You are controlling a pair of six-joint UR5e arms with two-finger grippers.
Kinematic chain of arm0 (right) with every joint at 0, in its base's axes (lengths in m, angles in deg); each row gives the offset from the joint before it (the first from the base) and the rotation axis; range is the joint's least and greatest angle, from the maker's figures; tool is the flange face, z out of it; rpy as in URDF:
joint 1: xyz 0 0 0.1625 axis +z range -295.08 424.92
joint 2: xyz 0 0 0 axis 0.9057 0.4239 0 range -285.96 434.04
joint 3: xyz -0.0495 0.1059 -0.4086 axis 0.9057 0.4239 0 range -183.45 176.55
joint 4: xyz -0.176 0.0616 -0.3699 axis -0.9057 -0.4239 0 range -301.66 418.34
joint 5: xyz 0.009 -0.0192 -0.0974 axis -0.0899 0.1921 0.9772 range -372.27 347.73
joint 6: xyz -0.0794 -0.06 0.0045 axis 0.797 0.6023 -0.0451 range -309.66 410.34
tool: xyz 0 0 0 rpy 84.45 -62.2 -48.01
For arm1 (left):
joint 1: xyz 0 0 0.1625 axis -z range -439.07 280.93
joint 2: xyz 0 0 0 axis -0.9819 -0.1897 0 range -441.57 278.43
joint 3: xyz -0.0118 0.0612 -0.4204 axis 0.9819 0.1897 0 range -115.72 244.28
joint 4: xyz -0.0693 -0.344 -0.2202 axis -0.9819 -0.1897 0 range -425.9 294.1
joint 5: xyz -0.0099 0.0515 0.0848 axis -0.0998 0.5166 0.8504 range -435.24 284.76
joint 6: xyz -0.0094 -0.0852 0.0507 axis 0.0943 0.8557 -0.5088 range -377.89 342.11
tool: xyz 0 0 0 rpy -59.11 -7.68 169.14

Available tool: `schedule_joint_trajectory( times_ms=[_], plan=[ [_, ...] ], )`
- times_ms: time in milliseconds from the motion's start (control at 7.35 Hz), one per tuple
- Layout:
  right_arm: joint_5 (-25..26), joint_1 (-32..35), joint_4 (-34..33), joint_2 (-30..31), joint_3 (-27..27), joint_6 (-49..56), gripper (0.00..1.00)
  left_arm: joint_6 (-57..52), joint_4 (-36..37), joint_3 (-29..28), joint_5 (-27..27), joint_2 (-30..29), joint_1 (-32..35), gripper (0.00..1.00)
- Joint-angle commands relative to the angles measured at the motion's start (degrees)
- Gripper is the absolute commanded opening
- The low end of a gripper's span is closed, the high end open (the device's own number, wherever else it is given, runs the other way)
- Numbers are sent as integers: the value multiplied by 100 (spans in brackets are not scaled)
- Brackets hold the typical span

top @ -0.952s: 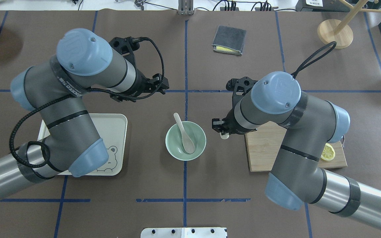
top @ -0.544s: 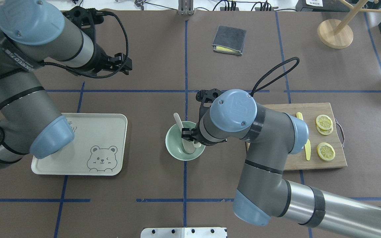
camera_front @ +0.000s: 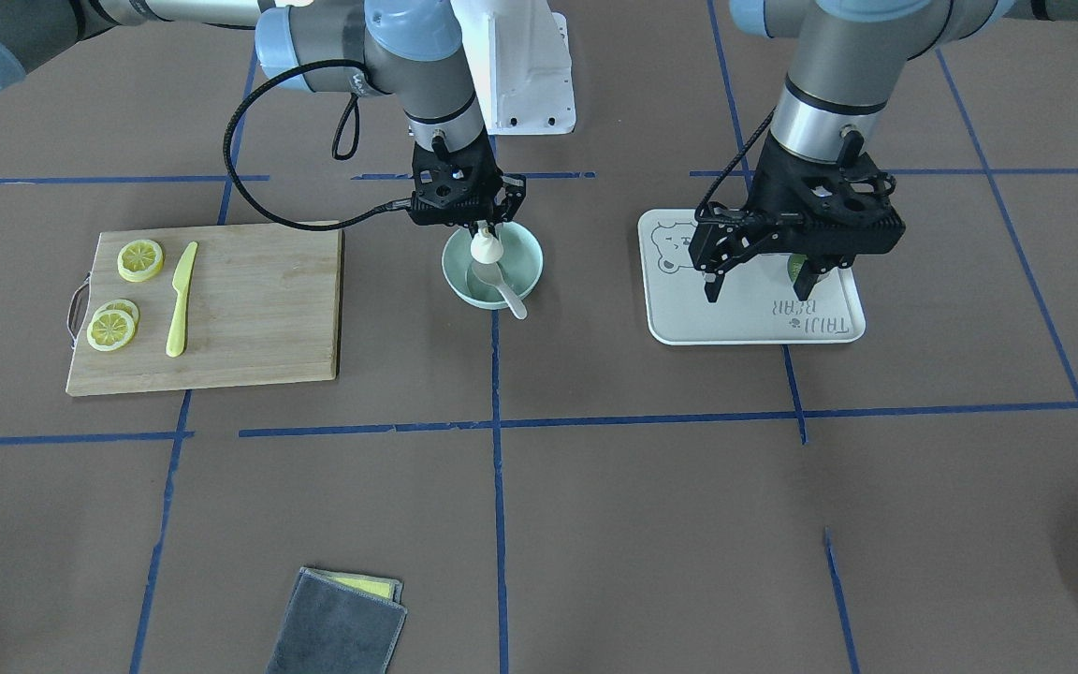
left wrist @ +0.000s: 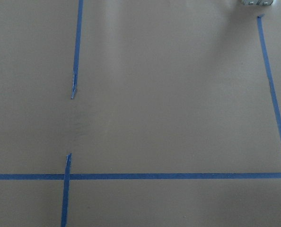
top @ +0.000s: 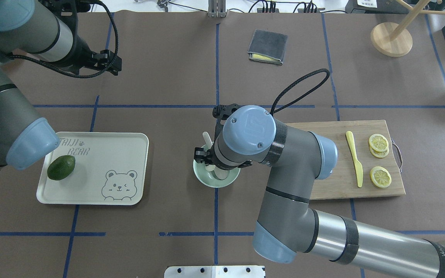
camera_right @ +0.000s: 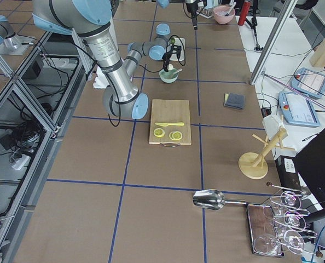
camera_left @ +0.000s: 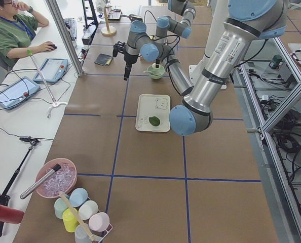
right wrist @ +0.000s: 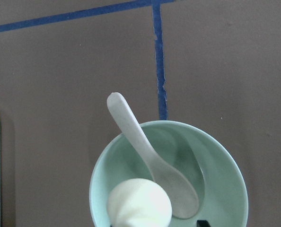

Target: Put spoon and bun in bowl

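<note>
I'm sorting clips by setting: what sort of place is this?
Probably a robotics lab: a blue tape grid marks the paper-covered table, and an operator sits at a side desk with a tablet.

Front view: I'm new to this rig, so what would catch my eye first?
The right hand holds a white bun just over the mint bowl at mid-table, where the spoon already lies. The left hand hangs open up near the tray holding an avocado.

I count one bowl point(right wrist: 223, 163), one spoon point(right wrist: 145, 146), one bun point(right wrist: 139, 202), one avocado point(top: 61, 167), one tray point(top: 124, 152), one knife point(top: 355, 158), three lemon slices point(top: 380, 177)
</note>
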Motion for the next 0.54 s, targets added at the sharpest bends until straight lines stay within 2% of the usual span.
schedule_joint_trajectory(
  times_ms=[0, 408],
  plan=[
    [1, -1, 6, -24, 4, -64, 100, -270, 5, 0, -9, 158, 122, 100],
    [1, 7, -3, -24, -4, -64, 100, -271, -4, -35, -26, 177, 122, 100]
  ],
)
